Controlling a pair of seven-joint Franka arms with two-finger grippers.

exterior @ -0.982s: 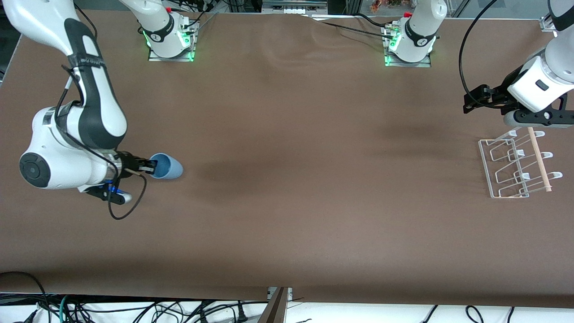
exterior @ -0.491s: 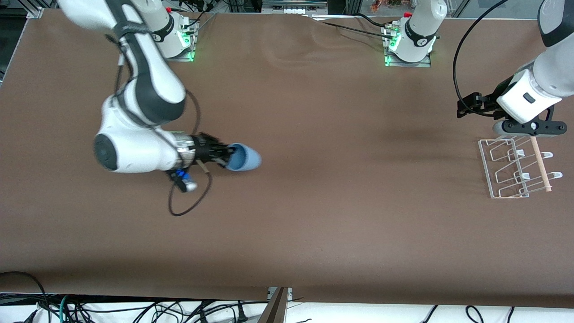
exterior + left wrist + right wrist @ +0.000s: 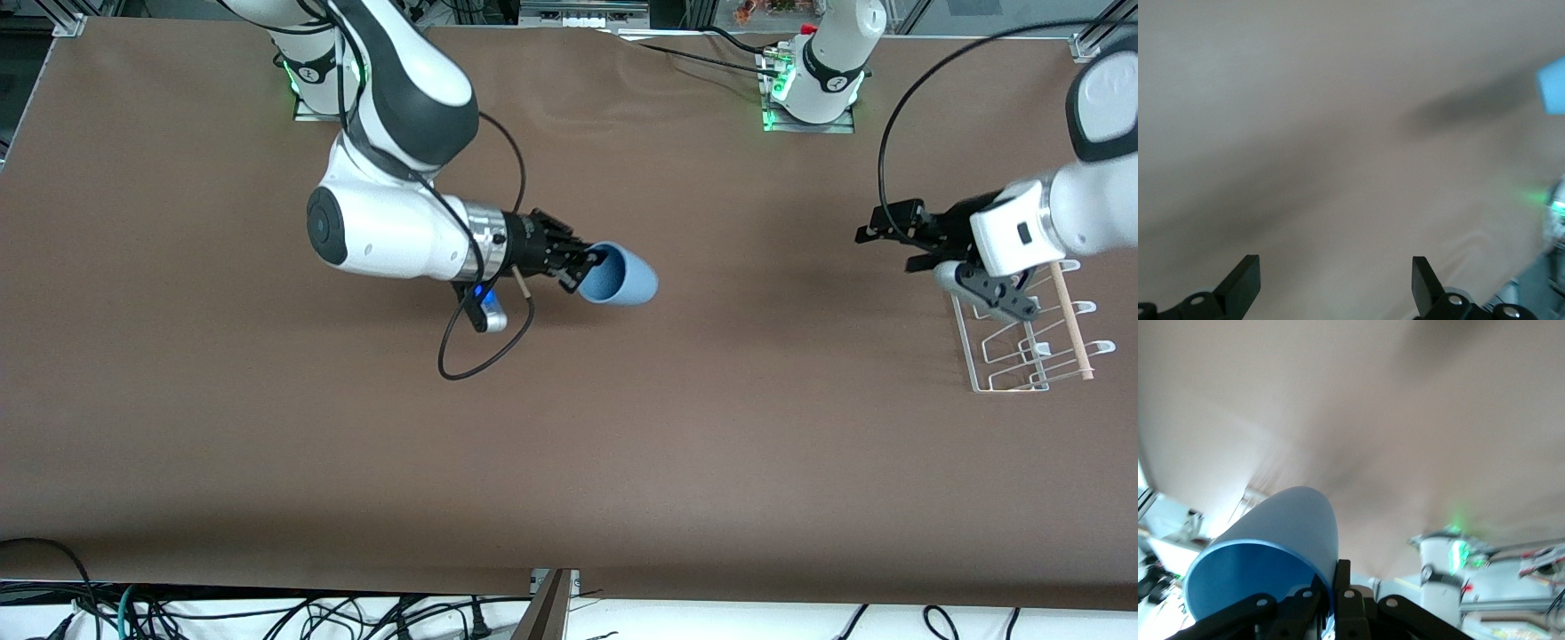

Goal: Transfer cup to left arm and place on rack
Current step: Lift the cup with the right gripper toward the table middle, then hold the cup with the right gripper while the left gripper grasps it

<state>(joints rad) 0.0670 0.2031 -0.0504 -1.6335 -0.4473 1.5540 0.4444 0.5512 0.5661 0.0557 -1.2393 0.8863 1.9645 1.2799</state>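
The table [image 3: 569, 462] carries only the rack [image 3: 1022, 342], at the left arm's end, and it holds nothing on its prongs yet. My left arm [image 3: 1058, 218] hangs over the rack's edge, and my left gripper [image 3: 876, 233] is released, its 2 fingers wide apart and pointing toward the middle. My right gripper [image 3: 587, 267] is clenched on the rim of the cup [image 3: 620, 277], which lies sideways in the air over the middle of the table, its closed end toward the left arm. The cup is empty. For a good handover, I think my left gripper must take the cup's body before my right one lets go.
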